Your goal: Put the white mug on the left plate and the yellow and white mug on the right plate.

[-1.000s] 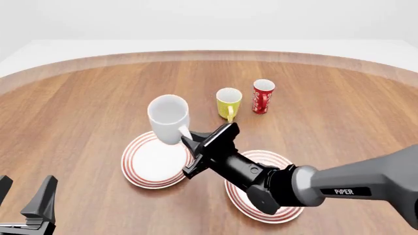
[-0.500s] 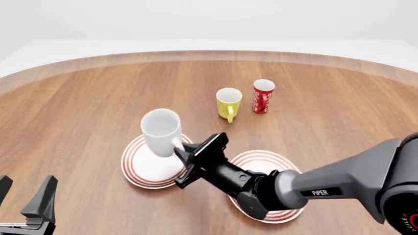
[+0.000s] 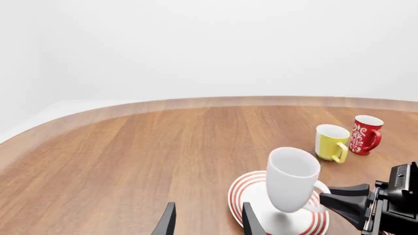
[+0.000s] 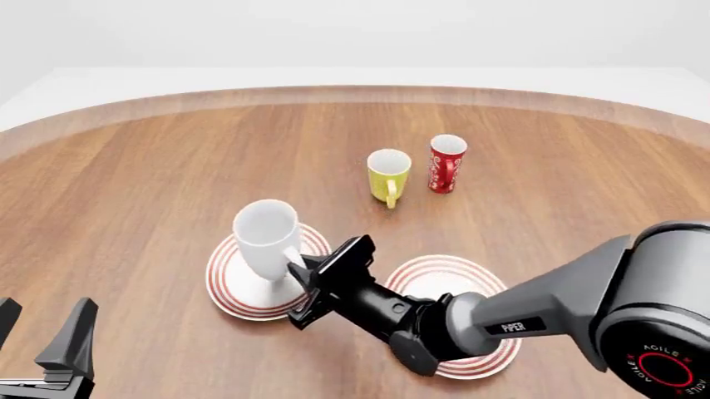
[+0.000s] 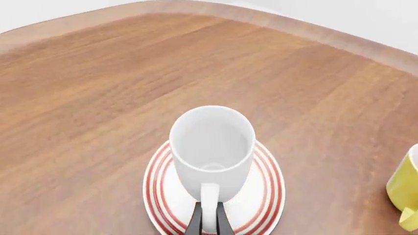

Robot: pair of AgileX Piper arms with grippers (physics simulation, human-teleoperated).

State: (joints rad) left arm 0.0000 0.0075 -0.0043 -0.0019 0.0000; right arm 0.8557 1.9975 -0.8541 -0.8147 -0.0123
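Table (image 4: pixel 133 166): wooden top carrying two ringed plates and three mugs.
Right arm (image 4: pixel 533 316): reaches across the right plate (image 4: pixel 471 364) toward the left plate (image 4: pixel 228 287).
Left plate: directly beneath the white mug (image 4: pixel 264 238); whether the mug's base touches it is unclear from these views.
White mug: tilted slightly, held by its handle over the plate's middle.
Right gripper (image 4: pixel 302 278): clenched on the mug handle.
Step in hand: set the mug down level and centred before letting go.
Yellow and white mug (image 4: pixel 388 174): farther back, beside the red mug (image 4: pixel 447 163), untouched.
Left gripper (image 4: pixel 45 349): parted, empty, well apart.
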